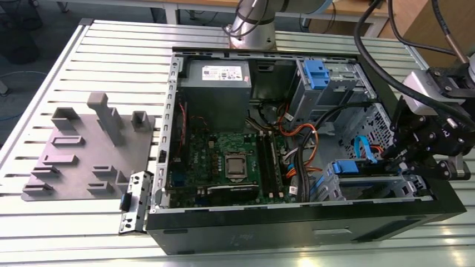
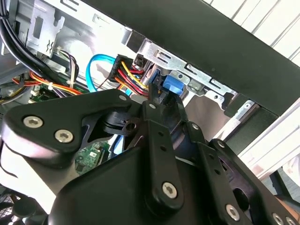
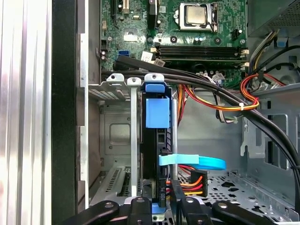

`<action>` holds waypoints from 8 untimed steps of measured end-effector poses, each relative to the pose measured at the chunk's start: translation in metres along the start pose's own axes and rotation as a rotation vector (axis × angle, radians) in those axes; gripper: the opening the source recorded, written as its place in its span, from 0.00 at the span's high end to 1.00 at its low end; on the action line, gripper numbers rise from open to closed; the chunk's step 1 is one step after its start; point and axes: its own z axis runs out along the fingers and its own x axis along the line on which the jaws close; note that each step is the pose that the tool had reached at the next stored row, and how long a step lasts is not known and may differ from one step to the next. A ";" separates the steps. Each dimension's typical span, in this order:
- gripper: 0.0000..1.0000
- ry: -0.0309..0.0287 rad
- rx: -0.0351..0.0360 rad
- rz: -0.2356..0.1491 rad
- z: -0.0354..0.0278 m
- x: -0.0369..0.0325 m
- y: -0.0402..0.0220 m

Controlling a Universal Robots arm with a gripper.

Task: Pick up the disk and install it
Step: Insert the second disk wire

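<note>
Blue-railed disk point(image 3: 154, 154) sits upright in the computer case's point(image 1: 297, 228) drive cage, the hand point(image 3: 159, 202) closed on it.

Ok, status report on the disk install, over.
End effector at the disk's end. Disk standing on edge in the drive cage. Cables close alongside.

The gripper point(image 1: 412, 161) sits low in the computer case point(image 1: 297, 228), at the drive cage point(image 1: 371, 186) in the corner by the case's front wall. The disk point(image 3: 154, 154) stands on edge in the cage. Black cables point(image 3: 201, 86) and orange wires point(image 3: 220, 105) cross just beside it. The motherboard point(image 1: 230, 161) side has more free room.
</note>
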 end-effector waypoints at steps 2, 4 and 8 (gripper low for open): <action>0.70 -0.0001 0.0000 0.000 0.0001 0.0000 -0.0001; 0.70 -0.0002 0.0000 0.000 0.0001 0.0000 -0.0001; 0.78 0.0000 0.0000 0.000 0.0000 0.0000 -0.0002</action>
